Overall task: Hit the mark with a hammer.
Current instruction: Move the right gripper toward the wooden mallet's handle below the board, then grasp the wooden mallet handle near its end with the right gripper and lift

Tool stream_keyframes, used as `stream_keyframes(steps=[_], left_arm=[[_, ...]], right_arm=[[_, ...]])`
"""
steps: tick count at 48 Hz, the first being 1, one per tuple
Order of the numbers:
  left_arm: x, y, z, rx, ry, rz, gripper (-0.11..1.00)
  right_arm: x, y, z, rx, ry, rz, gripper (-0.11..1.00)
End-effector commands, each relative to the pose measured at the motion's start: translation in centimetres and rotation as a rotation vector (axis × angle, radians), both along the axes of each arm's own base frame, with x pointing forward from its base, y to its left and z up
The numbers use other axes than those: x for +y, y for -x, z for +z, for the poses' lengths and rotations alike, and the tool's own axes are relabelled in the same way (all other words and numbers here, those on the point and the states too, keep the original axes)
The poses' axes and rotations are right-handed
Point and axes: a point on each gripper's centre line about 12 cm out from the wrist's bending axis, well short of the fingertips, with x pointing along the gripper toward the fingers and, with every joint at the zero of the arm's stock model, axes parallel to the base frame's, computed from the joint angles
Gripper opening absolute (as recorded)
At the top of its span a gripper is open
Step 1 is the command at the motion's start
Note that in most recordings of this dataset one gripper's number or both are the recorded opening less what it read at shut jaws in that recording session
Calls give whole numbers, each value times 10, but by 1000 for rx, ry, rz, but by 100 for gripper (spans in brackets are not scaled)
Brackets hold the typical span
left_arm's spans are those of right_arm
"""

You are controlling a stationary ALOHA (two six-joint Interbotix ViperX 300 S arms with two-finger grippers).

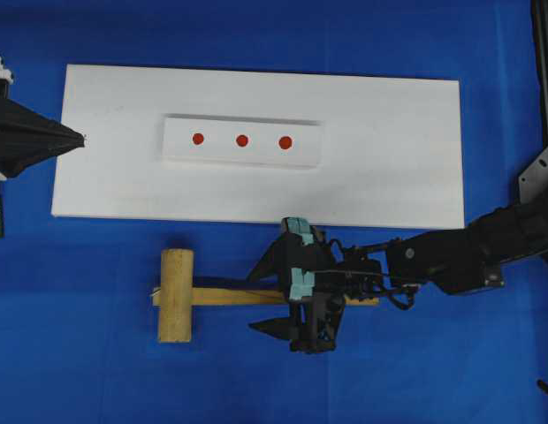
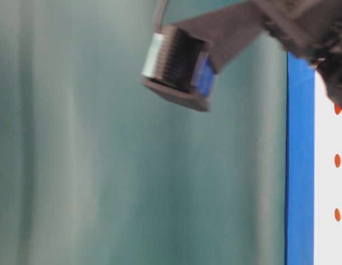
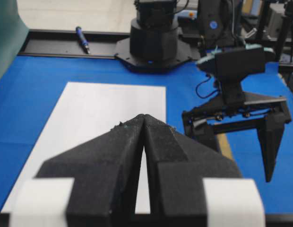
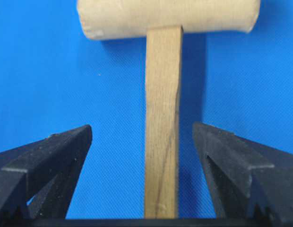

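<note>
The hammer, a light wooden mallet, lies flat on the blue cloth with its head (image 1: 176, 294) to the left and its handle (image 1: 230, 298) running right. My right gripper (image 1: 254, 300) is open and straddles the handle without touching it. From the right wrist, the handle (image 4: 161, 123) runs up between the black fingers (image 4: 66, 144) to the head (image 4: 168, 19). Three red marks (image 1: 242, 140) sit in a row on a raised white strip (image 1: 243, 155). My left gripper (image 1: 79, 139) is shut and empty at the left edge of the white board (image 1: 389, 150).
The board (image 3: 113, 109) lies on blue cloth (image 1: 79, 353). From the left wrist, black arm bases (image 3: 153, 42) and a blue pen-like tool (image 3: 83, 39) stand at the far end. A teal curtain (image 2: 105, 165) fills the table-level view.
</note>
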Motion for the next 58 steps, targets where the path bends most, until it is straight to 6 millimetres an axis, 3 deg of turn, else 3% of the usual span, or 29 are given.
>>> stream_keyframes(steps=[1,25,28,38,40,48,58], left_arm=[[1,-2,4,-9,1,6,0],[4,-1,2,-3,1,20,0],[4,-1,1,-2,3,20,0],[4,-1,1,0,3,20,0],[4,-1,1,1,2,20,0],[4,-1,0,6,2,18,0],[4,0,-1,17,4,20,0]], right_arm=[[3,-10,7,-37,-17,-13,86],[1,-11,-22,14,-7,-35,81],[0,-11,-23,16,-1,-32,71],[0,-10,-22,26,24,-12,14],[0,-10,-18,24,26,-8,9],[-4,-10,5,-11,15,-12,10],[-15,-3,54,-113,3,-20,10]])
